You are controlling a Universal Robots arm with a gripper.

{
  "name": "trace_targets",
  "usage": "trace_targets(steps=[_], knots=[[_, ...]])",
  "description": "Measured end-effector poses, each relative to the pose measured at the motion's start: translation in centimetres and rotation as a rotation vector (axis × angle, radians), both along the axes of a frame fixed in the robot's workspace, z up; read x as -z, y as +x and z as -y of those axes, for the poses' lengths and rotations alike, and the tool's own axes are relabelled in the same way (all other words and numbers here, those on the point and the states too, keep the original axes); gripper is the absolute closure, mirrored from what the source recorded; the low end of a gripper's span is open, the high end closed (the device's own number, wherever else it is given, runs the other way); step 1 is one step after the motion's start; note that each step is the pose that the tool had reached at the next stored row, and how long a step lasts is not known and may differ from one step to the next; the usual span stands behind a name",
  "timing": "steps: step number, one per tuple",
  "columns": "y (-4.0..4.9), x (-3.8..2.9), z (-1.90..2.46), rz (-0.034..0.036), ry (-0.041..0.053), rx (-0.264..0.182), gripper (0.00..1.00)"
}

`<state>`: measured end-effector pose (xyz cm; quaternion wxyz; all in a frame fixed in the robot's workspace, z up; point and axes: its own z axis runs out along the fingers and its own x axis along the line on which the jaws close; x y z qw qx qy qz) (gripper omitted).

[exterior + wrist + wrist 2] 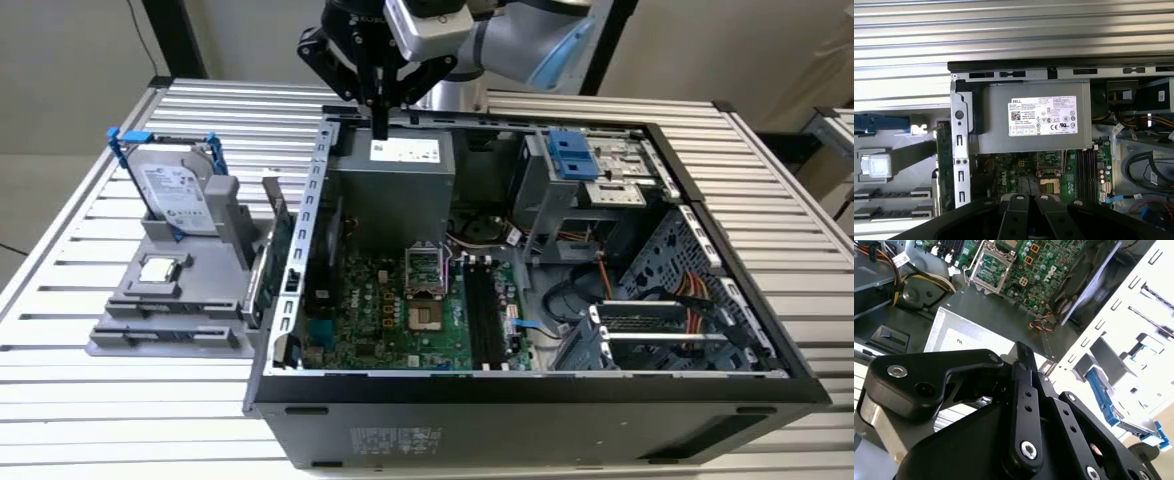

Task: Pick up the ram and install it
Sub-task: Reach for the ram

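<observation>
The case (534,430) sits on the tabletop (134,420); on the exterior view's left beside it, a rack (167,330) holds a drive (174,190).

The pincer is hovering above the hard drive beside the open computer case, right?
No. In the exterior view the pincer hovers above the grey power supply inside the open computer case; the hard drive stands in the holder beside it.

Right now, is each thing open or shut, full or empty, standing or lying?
Tool, shut, over the power supply.
Computer case, open, lying on its side.
Processor socket, open, empty.
Memory slots, empty.
Hard drive, standing upright in the gray rack.
Silver chip, lying flat on the gray rack.
</observation>
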<state>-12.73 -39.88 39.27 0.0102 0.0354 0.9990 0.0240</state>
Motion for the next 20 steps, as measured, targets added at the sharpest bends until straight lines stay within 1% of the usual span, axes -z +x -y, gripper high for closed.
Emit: trace_targets(steps=[6,20], knots=[[-0.74,0.00,0.00,0.0000,0.0000,0.000,1.00],[-1.84,0.01,0.00,0.0001,0.0001,0.000,1.00]])
